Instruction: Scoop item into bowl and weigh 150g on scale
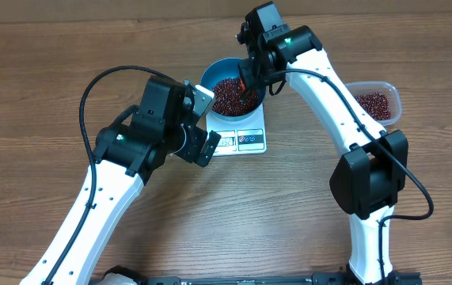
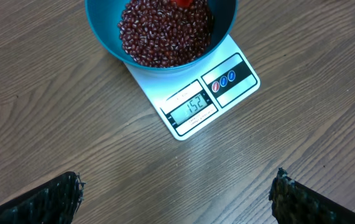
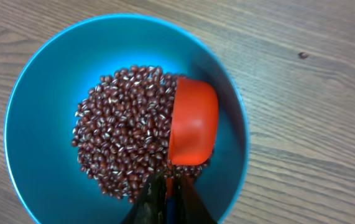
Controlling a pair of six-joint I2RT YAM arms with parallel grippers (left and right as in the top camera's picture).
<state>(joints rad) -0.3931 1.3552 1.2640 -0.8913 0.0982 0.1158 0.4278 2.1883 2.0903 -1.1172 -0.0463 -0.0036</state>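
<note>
Wood-grain tabletop [image 1: 36, 63] is carrying the small flat white kitchen scale [image 2: 227, 81], and the round deep blue bowl [image 3: 34, 74] of loose dark red-brown beans [image 3: 121, 130] is sitting on it. The right gripper [image 3: 168, 199] is pinching an orange-red plastic scoop [image 3: 194, 124] low over the beans, while the left gripper [image 1: 204, 120] is hanging wide open nearby. The display [image 2: 193, 106] is seemingly reading slightly over target, so probably only a few beans need lifting out, without leaning on the bowl.

The table [image 1: 36, 63] is matt brown wood grain, the blue bowl [image 3: 34, 93] and the orange-red scoop [image 3: 193, 124] look like smooth plastic with a soft sheen, the beans [image 3: 121, 137] shine faintly, the scale [image 2: 196, 102] is smooth white plastic, and the tub [image 1: 393, 89] at upper right is clear plastic.
</note>
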